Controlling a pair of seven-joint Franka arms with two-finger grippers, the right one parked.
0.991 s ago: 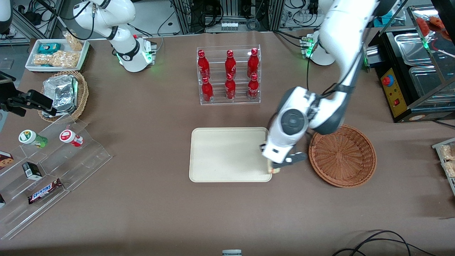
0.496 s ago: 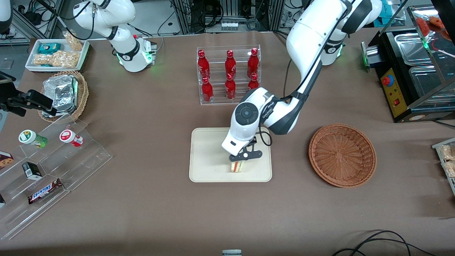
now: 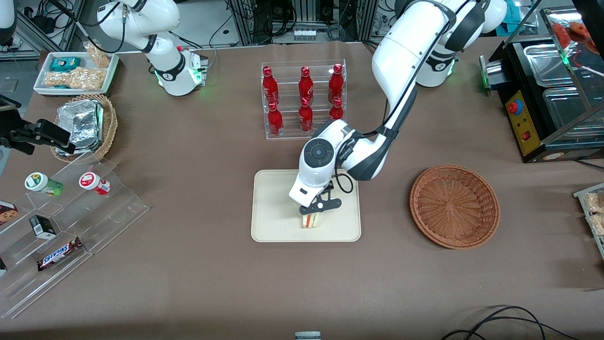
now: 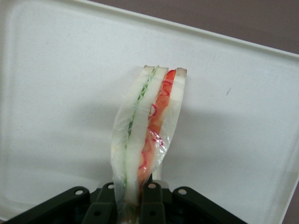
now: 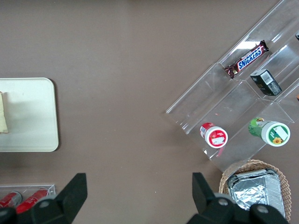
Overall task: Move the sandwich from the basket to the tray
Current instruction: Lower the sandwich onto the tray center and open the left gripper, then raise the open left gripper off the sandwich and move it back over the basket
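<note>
The pincer [image 3: 315,213] was clamped on one end of the sandwich [image 3: 310,220], which stuck out level from it, long axis roughly flat over the tray [image 3: 273,208]. The basket [image 3: 454,206] sat empty, well apart on the counter [image 3: 198,264]; release looked near.

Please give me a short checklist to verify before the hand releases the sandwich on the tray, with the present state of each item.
1. Hand is over the tray, not the table: ok.
2. Sandwich is held between the fingers, shut on one end of it: ok.
3. Sandwich is well inside the tray's rim, not hanging past an edge: ok.
4. Tray surface under the sandwich is bare: ok.
5. Sandwich already touches the tray: cannot tell; in the front view it looks close to the surface.
6. Basket is empty, so nothing else remains to move: ok.
</note>
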